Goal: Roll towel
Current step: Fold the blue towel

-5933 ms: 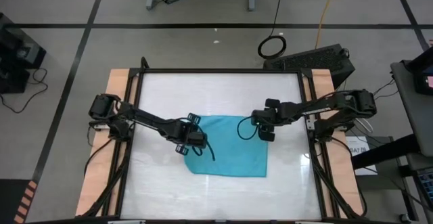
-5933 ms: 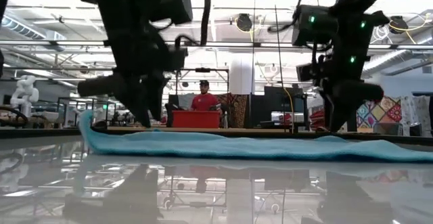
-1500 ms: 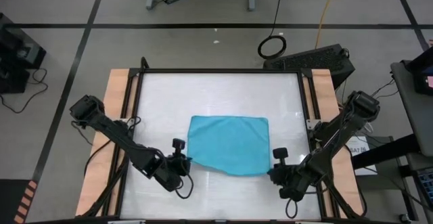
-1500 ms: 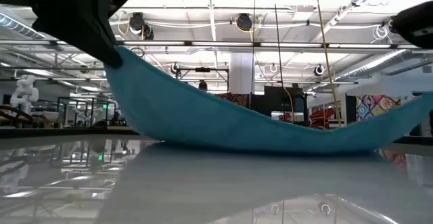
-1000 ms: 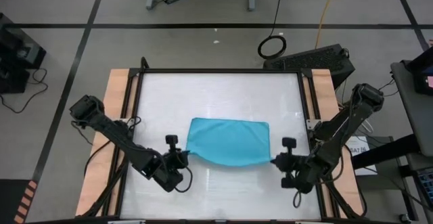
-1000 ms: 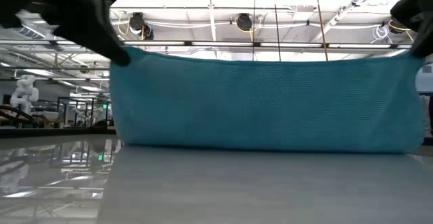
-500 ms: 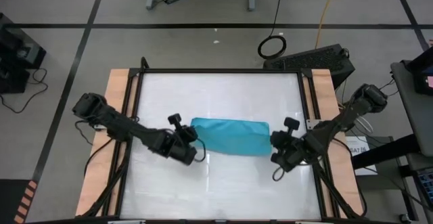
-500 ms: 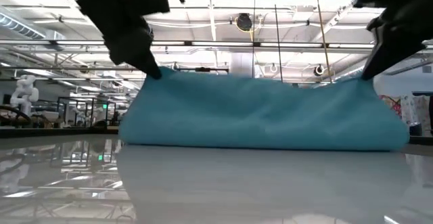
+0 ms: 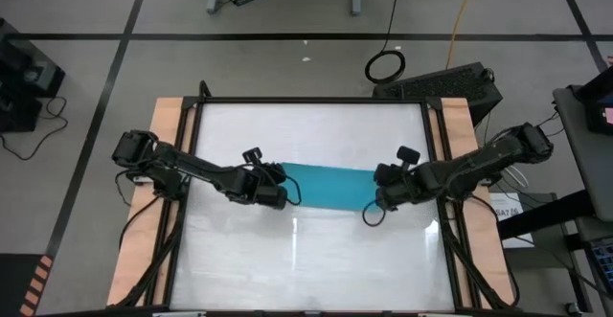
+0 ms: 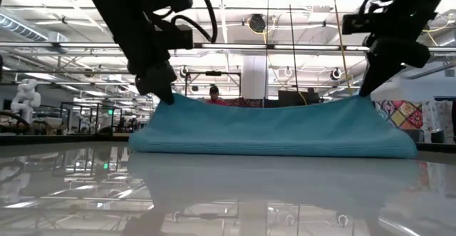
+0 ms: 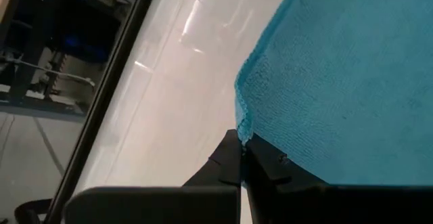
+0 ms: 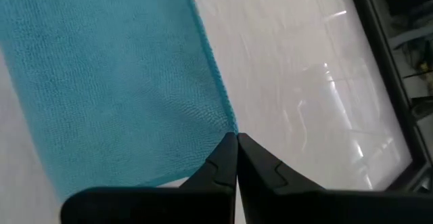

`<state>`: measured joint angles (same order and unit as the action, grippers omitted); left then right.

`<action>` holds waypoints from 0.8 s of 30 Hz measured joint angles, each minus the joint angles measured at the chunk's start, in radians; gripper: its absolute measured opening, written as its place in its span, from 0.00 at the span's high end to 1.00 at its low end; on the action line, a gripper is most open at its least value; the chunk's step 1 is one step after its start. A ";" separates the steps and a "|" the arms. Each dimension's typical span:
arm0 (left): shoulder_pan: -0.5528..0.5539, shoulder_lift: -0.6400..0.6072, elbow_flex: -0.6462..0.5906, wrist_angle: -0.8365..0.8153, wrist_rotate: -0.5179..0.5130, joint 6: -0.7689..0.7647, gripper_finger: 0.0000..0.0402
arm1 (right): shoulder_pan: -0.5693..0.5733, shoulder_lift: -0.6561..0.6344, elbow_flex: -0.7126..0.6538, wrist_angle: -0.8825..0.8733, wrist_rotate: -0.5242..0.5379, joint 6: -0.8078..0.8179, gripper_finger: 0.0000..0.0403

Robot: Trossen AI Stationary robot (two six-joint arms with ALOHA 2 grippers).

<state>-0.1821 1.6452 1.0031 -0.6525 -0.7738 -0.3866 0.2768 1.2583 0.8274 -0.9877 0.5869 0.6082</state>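
The turquoise towel [image 9: 330,185] lies across the middle of the white table [image 9: 306,125] as a narrow band, doubled over on itself. In the low view the towel [image 10: 271,129] rests on its near fold and rises toward its two held corners. My left gripper [image 9: 285,192] is shut on the left corner. At the other end my right gripper [image 9: 376,198] is shut on the right corner. Both slant down at the cloth. My left gripper pinches the towel's left corner [image 11: 245,130] between its two fingers, slanting down from the left. The corner is raised a little [image 10: 171,99]; the cloth below it slopes down to the table. My right gripper pinches the towel's right corner [image 12: 229,126] between its two fingers, slanting down from the right. That corner stands a little above the table [image 10: 360,100], and the rest of the towel lies beneath it.
A black frame [image 9: 196,164] and wooden side boards [image 9: 168,125] border the table. Bare table stretches on the near and far sides of the towel. A person in red [image 10: 214,93] stands far off in the room.
Both grippers have gone toward the table's far edge and down, staying shut and turning inward. The towel's held edge, which stood up as a taut sheet, has been carried over the part on the table, so the towel is folded over into a low, narrow band.
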 joint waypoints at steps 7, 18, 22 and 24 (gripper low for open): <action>0.043 0.035 0.000 0.017 0.041 0.029 0.98 | -0.118 0.000 -0.042 0.094 -0.066 -0.120 1.00; 0.109 0.083 0.000 0.044 0.068 0.080 0.94 | -0.270 0.000 -0.136 0.258 -0.126 -0.237 1.00; 0.124 0.094 0.000 0.088 0.067 0.104 0.83 | -0.314 0.000 -0.163 0.296 -0.126 -0.267 0.98; 0.130 0.097 0.000 0.098 0.068 0.111 0.75 | -0.335 0.000 -0.175 0.305 -0.125 -0.277 0.95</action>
<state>-0.0517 1.7420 1.0031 -0.5549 -0.7059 -0.2760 -0.0581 1.2587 0.6521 -0.6824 0.4617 0.3316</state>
